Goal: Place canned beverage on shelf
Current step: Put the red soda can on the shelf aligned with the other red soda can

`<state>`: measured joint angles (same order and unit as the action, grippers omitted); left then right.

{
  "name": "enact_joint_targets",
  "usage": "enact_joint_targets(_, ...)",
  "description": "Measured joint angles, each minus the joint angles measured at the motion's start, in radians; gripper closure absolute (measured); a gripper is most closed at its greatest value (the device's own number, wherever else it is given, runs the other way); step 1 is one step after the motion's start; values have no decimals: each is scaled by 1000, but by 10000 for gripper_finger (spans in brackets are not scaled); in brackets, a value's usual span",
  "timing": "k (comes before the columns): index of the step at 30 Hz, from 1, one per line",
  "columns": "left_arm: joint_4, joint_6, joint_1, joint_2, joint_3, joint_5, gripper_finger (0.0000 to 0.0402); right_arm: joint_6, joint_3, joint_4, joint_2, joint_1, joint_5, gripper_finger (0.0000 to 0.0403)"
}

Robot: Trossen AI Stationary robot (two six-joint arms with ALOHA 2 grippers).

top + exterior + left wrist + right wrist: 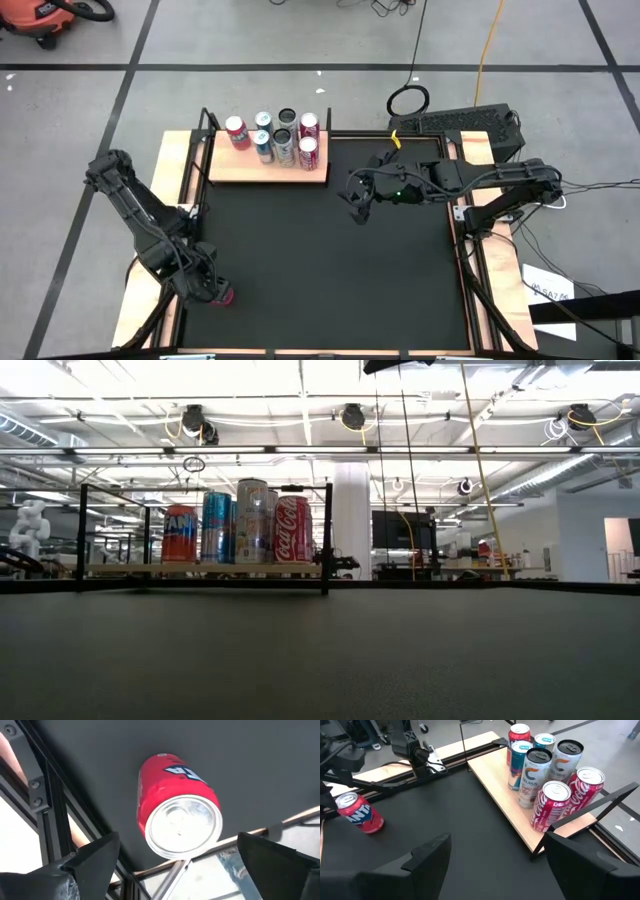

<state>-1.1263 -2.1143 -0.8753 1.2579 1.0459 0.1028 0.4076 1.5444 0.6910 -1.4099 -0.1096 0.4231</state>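
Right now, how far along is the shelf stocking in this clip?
Done: seven cans stand upright on the shelf. In hand: the left gripper, fingers spread, hangs over a red can at the mat's near-left corner; the fingers flank it without touching, so it is not gripped. The right gripper waits open above the mat, right of the shelf. Left: grasp that can, carry it, stand it on the shelf.

Table (320, 250): black mat top, light wooden strips along its edges.
Vacuum (45, 18): orange, on the floor, far left.
Cable (487, 50): yellow, across the grey floor, far right.
Paper (548, 288): white sheet, near right.
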Motion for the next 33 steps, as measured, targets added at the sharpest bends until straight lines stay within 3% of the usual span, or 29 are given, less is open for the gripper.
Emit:
enact_joint_targets(11,18,-28,0,93,-26,-11,16,19,0,-12,-2,-5,0,96)
enact_joint_targets(20,29,-21,1,126,-26,-61,102,26,0,-13,-2,-5,0,96)
enact_joint_targets(24,39,58,15,125,-21,-68,135,20,0,-22,-2,-4,0,96)
enact_joint_targets(33,23,347,113,111,29,-74,132,8,0,-28,-2,-3,0,96)
